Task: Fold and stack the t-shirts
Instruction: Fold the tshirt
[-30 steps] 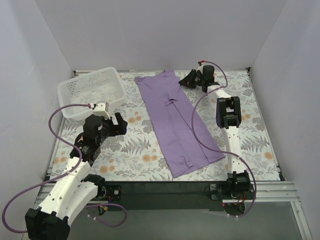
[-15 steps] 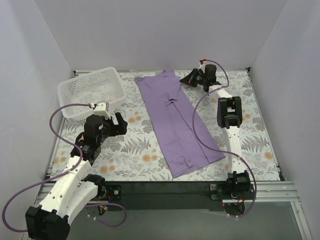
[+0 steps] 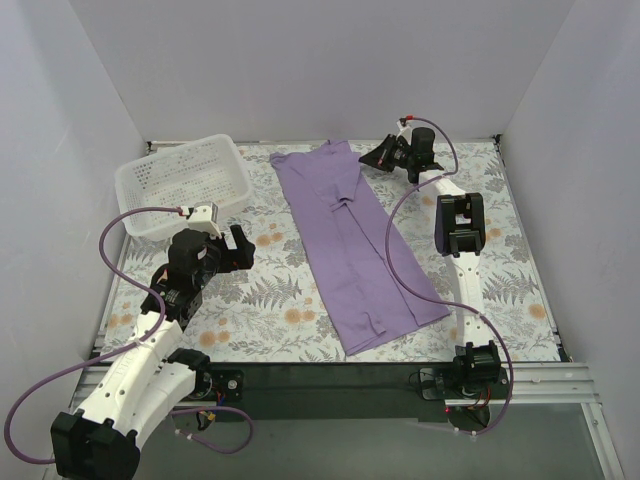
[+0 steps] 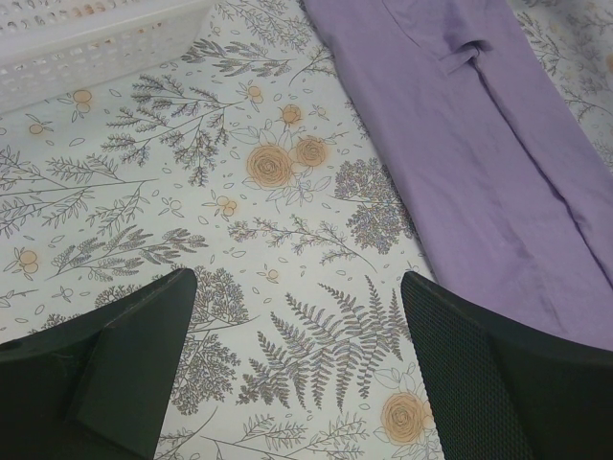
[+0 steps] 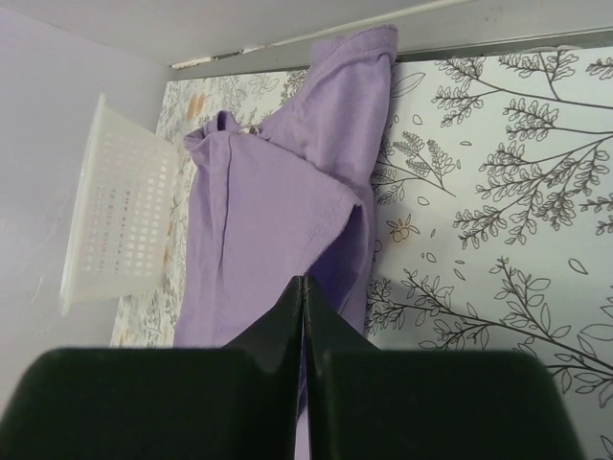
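A purple t-shirt point(image 3: 350, 240) lies flat and lengthwise on the floral cloth, folded into a long narrow strip that runs from the back edge towards the front. It also shows in the left wrist view point(image 4: 479, 144) and in the right wrist view point(image 5: 268, 211). My left gripper point(image 3: 235, 250) is open and empty, high over the cloth left of the shirt point(image 4: 297, 287). My right gripper point(image 3: 377, 157) is at the shirt's far right corner. Its fingers are pressed together, with no cloth visible between them point(image 5: 304, 280).
A white perforated basket point(image 3: 240, 172) stands at the back left and shows in both wrist views point(image 4: 96, 38) point(image 5: 115, 211). The table point(image 3: 510, 250) has a floral cloth and grey walls on three sides. The right arm's purple cable trails beside the shirt.
My right wrist has shifted very slightly at the shirt's far corner. The left arm and the shirt have not visibly moved.
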Available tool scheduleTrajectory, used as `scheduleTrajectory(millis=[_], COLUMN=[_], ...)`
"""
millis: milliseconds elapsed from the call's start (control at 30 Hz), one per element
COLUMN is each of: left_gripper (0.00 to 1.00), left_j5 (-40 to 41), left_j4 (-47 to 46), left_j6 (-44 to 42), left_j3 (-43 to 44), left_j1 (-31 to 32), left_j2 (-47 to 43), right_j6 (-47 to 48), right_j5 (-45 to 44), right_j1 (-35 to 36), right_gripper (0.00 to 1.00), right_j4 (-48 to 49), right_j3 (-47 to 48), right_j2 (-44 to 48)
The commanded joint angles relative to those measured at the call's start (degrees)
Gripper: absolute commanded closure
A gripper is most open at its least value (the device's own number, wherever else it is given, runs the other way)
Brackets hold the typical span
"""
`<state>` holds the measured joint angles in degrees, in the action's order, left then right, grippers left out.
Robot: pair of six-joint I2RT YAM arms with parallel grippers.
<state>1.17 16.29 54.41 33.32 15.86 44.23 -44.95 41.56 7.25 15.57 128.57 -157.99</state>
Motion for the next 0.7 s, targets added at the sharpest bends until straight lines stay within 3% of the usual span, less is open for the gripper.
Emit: scheduleTrajectory(millis=[0,667], left_gripper=[0.12,0.12], left_j5=[1.12,0.33], left_j4=[-0.56,-0.47], left_j6=[-0.18,-0.45], left_j3=[0.69,0.43], left_j1=[-0.3,-0.21], left_j2=[-0.37,-1.42], right_j6=[0.74,9.51], right_j5=[2.47,4.23], right_j1=[0.75,6.81], right_gripper=[0.99,0.99], right_j4=[3.5,-1.15], right_j3=[2.03,0.19], right_j2=[1.63,4.71])
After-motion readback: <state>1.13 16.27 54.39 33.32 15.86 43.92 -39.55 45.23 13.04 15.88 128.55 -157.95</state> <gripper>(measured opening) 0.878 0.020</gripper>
